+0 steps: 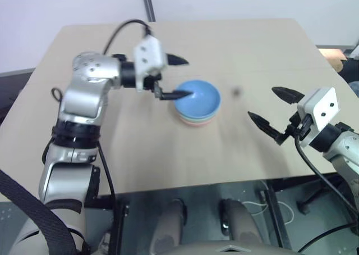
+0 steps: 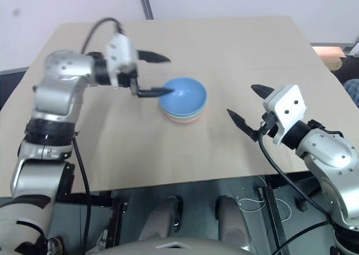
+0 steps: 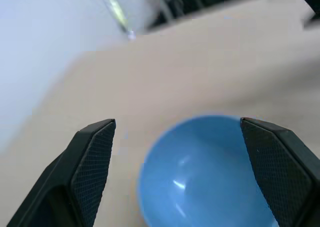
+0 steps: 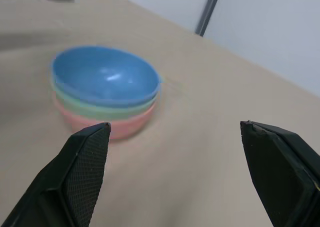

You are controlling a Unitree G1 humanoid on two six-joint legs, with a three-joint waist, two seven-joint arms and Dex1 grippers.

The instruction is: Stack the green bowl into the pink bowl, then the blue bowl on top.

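The three bowls stand nested near the middle of the table. The blue bowl [image 1: 199,96] sits on top, the green bowl [image 4: 107,110] shows as a rim under it, and the pink bowl [image 4: 116,125] is at the bottom. My left gripper [image 1: 178,78] is open just left of the stack and holds nothing. Its lower fingertip lies at the blue bowl's left rim; I cannot tell if it touches. My right gripper [image 1: 263,103] hangs open and empty to the right of the stack, well apart from it, and points toward it.
The light wooden table [image 1: 252,53] has bare surface all around the stack. Its front edge runs close below my right gripper. A metal pole [image 1: 148,5] stands behind the far edge. A small dark speck [image 1: 235,90] right of the bowls is a smudge on my left eye camera's lens.
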